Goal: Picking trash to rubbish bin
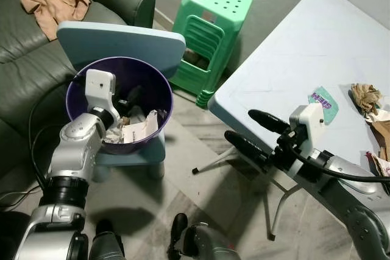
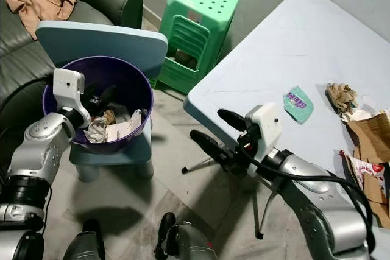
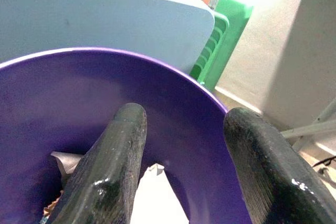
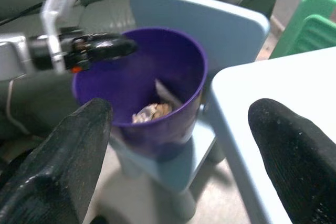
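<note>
Standing at right, bench (image 1: 292,47) is strewn with paper trash (image 1: 365,97) and green wrapper (image 1: 323,100). Purple bin (image 1: 159,92) is seated on blue chair (image 1: 122,42). Left tool (image 1: 128,98) is spread above bin, empty. Right tool (image 1: 247,131) is spread wide at bench edge, empty.

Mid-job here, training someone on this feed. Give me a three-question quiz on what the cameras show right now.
1. True or false: the left pincer is inside the purple bin.
2. What does the bin stand on? A) green stool B) small blue chair C) sofa
3. Fill in: the right pincer, fingers apart and empty, hovers at the near corner of the ____.

Key:
1. False; its fingers reach over the rim above the paper trash.
2. B, the small blue chair; the green stool stands beside it.
3. Table; a teal wrapper and crumpled paper lie on it.
</note>
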`<state>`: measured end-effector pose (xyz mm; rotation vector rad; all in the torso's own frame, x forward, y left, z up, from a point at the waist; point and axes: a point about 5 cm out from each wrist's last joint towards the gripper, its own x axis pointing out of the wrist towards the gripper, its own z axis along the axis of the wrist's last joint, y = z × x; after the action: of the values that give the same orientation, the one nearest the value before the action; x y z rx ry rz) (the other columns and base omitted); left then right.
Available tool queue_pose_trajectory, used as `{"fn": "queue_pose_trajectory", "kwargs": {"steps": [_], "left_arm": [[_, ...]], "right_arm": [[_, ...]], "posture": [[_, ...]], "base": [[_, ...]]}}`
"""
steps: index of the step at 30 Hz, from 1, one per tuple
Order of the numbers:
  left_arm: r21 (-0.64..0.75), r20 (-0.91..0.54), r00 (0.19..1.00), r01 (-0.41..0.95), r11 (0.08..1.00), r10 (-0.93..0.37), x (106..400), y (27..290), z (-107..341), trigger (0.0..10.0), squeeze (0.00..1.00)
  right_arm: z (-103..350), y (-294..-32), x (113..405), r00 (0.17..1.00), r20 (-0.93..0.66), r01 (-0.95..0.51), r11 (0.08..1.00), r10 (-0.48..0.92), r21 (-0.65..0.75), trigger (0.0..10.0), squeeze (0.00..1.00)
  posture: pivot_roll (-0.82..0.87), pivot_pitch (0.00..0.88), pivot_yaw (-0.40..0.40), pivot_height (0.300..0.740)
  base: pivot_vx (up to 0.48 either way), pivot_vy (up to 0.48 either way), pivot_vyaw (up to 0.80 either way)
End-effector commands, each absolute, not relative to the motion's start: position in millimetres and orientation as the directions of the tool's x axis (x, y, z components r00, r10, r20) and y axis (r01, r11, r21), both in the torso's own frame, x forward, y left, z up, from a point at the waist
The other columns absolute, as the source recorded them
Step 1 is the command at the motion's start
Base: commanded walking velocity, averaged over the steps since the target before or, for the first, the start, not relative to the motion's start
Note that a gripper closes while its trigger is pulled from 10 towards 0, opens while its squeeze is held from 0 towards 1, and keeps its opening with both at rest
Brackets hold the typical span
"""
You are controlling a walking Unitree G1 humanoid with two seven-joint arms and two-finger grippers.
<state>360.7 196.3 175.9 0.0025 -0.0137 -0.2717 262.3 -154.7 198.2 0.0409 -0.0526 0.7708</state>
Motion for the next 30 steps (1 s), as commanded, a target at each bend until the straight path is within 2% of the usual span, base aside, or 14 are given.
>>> {"fn": "queue_pose_trajectory", "kwargs": {"steps": [1, 4, 12, 17, 30], "left_arm": [[-0.011, 0.028, 0.965, 0.263, 0.965, -0.262, 355.8, 191.5, 178.2, 10.0, 0.00], [-0.033, 0.065, 0.969, 0.241, 0.970, -0.238, 351.1, 189.1, 186.0, 10.0, 0.00], [-0.045, 0.118, 0.977, 0.183, 0.982, -0.177, 348.6, 184.1, 196.2, 10.0, 0.00], [-0.072, 0.143, 0.981, 0.143, 0.987, -0.132, 341.3, 175.5, 199.2, 10.0, 0.00], [-0.149, 0.138, 0.986, 0.110, 0.983, -0.090, 332.8, 168.2, 183.6, 10.0, 0.00]], "right_arm": [[197.9, -166.2, 269.5, 0.779, 0.081, -0.624, 0.782, 0.621, 0.003, 10.0, 0.00], [200.5, -172.0, 281.8, 0.829, 0.118, -0.549, 0.836, 0.546, -0.009, 10.0, 0.00], [202.0, -175.9, 298.2, 0.882, 0.170, -0.446, 0.895, 0.440, -0.007, 10.0, 0.00], [201.1, -172.9, 312.0, 0.910, 0.222, -0.357, 0.934, 0.349, -0.004, 10.0, 0.00], [182.2, -169.3, 318.2, 0.934, 0.195, -0.299, 0.954, 0.299, -0.030, 10.0, 0.00]], "posture": [[-0.02, 0.287, -0.207, 0.740], [0.00, 0.264, -0.188, 0.740], [0.04, 0.216, -0.158, 0.740], [0.06, 0.139, -0.132, 0.740], [0.07, 0.047, -0.141, 0.740]], "base": [[0.000, 0.000, 0.00], [0.000, 0.000, 0.00], [0.000, 0.000, 0.00], [0.000, 0.000, 0.00], [0.000, 0.000, 0.00]]}}
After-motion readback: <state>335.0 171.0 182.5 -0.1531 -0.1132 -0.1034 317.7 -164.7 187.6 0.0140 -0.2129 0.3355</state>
